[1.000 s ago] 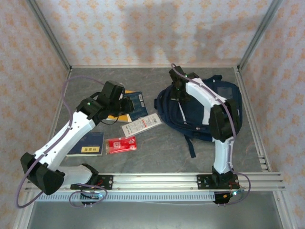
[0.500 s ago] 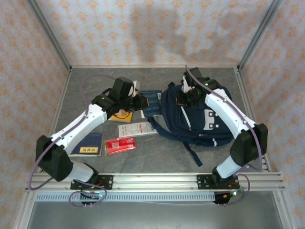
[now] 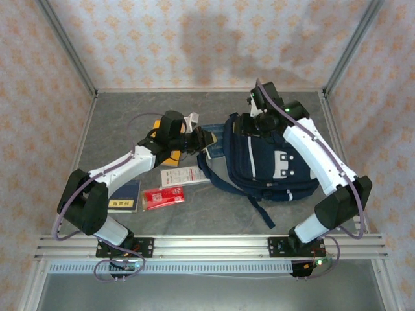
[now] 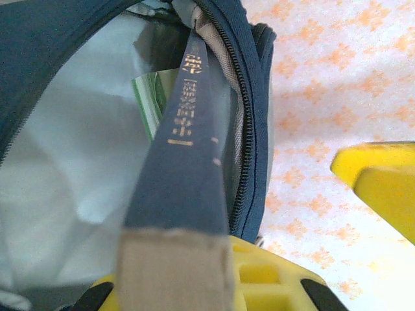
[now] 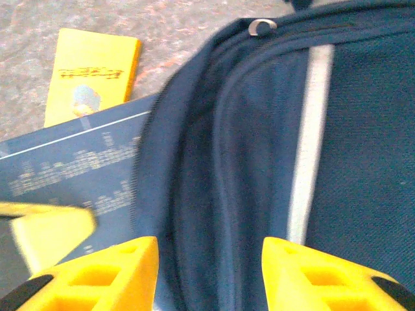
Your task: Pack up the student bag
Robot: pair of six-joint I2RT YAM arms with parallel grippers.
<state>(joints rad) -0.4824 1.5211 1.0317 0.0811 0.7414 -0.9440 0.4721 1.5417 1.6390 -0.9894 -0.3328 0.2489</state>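
The student bag point(image 3: 275, 165) lies at the right of the table, navy with a white front patch, its mouth facing left. My left gripper point(image 3: 206, 138) is shut on a blue book point(image 3: 209, 133) at that mouth. In the left wrist view the blue book point(image 4: 185, 162) runs from my jaws into the bag's pale lining point(image 4: 58, 162), next to a green-striped item point(image 4: 150, 103). My right gripper point(image 3: 257, 126) hovers over the bag's top. In the right wrist view its fingers point(image 5: 211, 275) stand apart above the navy fabric point(image 5: 246, 149), with the book point(image 5: 65, 175) to the left.
On the table left of the bag lie a yellow booklet point(image 3: 163, 155), a white packet point(image 3: 185, 175), a red packet point(image 3: 163, 196) and a blue notebook point(image 3: 124, 195). Metal frame posts and patterned walls close the table in, and a rail runs along its near edge.
My left arm has carried the blue book rightward to the bag's mouth. My right gripper, shut before, now has its fingers apart over the bag's top.
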